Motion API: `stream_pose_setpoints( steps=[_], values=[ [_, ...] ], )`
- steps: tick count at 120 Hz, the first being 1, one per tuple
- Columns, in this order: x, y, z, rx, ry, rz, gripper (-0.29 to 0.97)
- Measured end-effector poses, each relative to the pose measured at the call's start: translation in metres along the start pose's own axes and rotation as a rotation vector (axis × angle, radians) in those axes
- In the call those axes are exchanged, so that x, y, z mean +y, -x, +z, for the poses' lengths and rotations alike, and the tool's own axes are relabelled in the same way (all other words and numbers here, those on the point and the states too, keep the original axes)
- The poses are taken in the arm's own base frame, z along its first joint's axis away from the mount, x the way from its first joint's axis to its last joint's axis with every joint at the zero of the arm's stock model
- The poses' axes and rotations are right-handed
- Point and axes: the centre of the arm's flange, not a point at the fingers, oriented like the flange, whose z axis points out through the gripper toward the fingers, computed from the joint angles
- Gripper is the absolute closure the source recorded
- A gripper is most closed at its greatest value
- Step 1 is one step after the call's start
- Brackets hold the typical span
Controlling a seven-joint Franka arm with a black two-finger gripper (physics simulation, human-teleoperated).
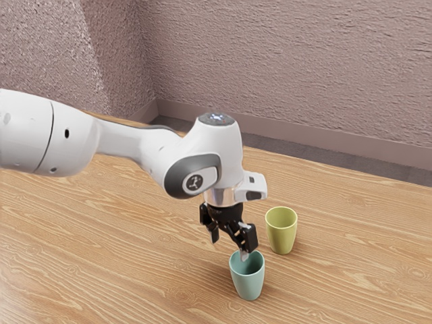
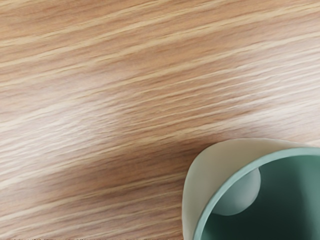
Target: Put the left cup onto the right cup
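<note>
My gripper (image 1: 230, 247) hangs over the teal cup (image 1: 247, 279), fingers spread and holding nothing. 1 fingertip dips just inside the rim, the other sits outside and above it. I judge this the grasp step: sink lower, pinch the wall, then lift toward the yellow-green cup (image 1: 281, 231) just beyond my fingers
</note>
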Motion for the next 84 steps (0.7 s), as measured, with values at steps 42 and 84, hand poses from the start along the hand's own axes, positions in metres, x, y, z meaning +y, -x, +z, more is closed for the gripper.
stream_pose_setpoints(
  steps=[42, 84],
  values=[
    [-0.002, -0.002, 0.01, -0.016, 0.003, -0.006, 0.0],
    [-0.001, -0.005, 0.02, -0.022, 0.01, -0.008, 0.0]
  ],
)
